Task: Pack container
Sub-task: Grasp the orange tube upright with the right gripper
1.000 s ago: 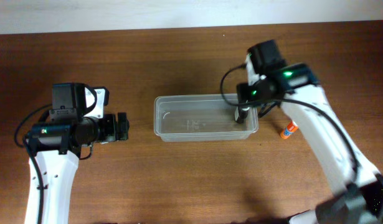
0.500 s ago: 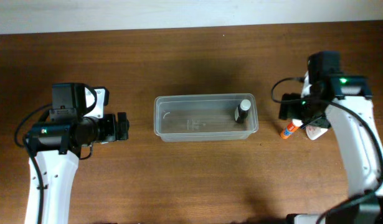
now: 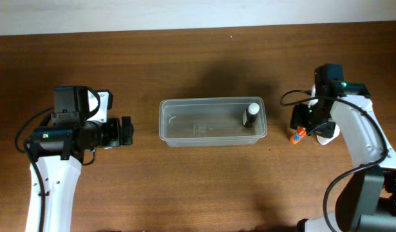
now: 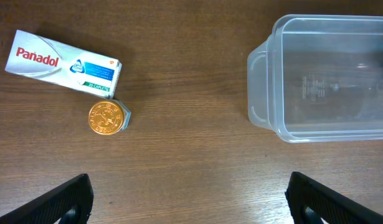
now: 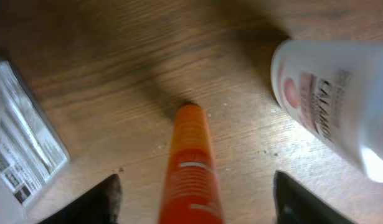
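Observation:
The clear plastic container (image 3: 210,136) stands mid-table with a small dark bottle with a white cap (image 3: 252,115) upright at its right end. It also shows in the left wrist view (image 4: 266,93). My right gripper (image 3: 307,125) is open, low over an orange tube (image 3: 297,135), which lies between the fingers (image 5: 191,205) in the right wrist view (image 5: 190,162). A white bottle (image 5: 334,106) lies just beside it. My left gripper (image 3: 125,131) is open and empty (image 4: 191,205), left of the container. A white Panadol box (image 4: 63,61) and a small gold-lidded jar (image 4: 108,117) lie on the table.
The container's corner shows at the left edge of the right wrist view (image 5: 17,143). The white bottle shows under the right arm (image 3: 326,136) in the overhead view. The table's far edge meets a white wall (image 3: 185,13).
My right arm has left the container, with the dark bottle standing inside, and moved right and down over the orange tube. The left arm has not moved.

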Robot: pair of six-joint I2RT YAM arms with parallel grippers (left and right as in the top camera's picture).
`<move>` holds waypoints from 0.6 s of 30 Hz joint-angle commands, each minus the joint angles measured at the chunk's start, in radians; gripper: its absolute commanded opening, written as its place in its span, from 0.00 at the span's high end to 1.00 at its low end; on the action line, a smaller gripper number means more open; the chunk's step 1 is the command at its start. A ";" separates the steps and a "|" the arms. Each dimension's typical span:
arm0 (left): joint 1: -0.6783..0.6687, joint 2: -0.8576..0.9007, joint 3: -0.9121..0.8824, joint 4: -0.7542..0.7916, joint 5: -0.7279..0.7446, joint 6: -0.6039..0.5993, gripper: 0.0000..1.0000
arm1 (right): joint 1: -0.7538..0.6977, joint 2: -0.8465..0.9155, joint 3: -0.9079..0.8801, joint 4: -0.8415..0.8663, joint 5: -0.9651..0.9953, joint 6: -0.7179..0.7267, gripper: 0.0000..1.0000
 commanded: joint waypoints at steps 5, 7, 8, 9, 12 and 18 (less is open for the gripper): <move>-0.002 0.002 0.018 0.002 0.003 0.015 0.01 | -0.029 0.002 -0.004 -0.021 -0.004 -0.014 0.44; -0.002 0.002 0.018 0.002 0.003 0.015 0.01 | -0.029 0.002 -0.004 -0.028 -0.013 -0.014 0.47; -0.002 0.002 0.018 0.002 0.003 0.016 0.01 | -0.029 0.002 -0.004 -0.031 -0.019 -0.015 0.50; -0.002 0.002 0.018 0.002 0.003 0.016 0.01 | -0.029 0.002 -0.004 -0.032 -0.029 -0.025 0.56; -0.002 0.002 0.018 0.002 0.004 0.016 0.01 | -0.029 0.002 -0.004 -0.038 -0.031 -0.025 0.64; -0.002 0.002 0.018 0.002 0.003 0.015 0.01 | -0.029 0.002 -0.004 -0.039 -0.034 -0.025 0.72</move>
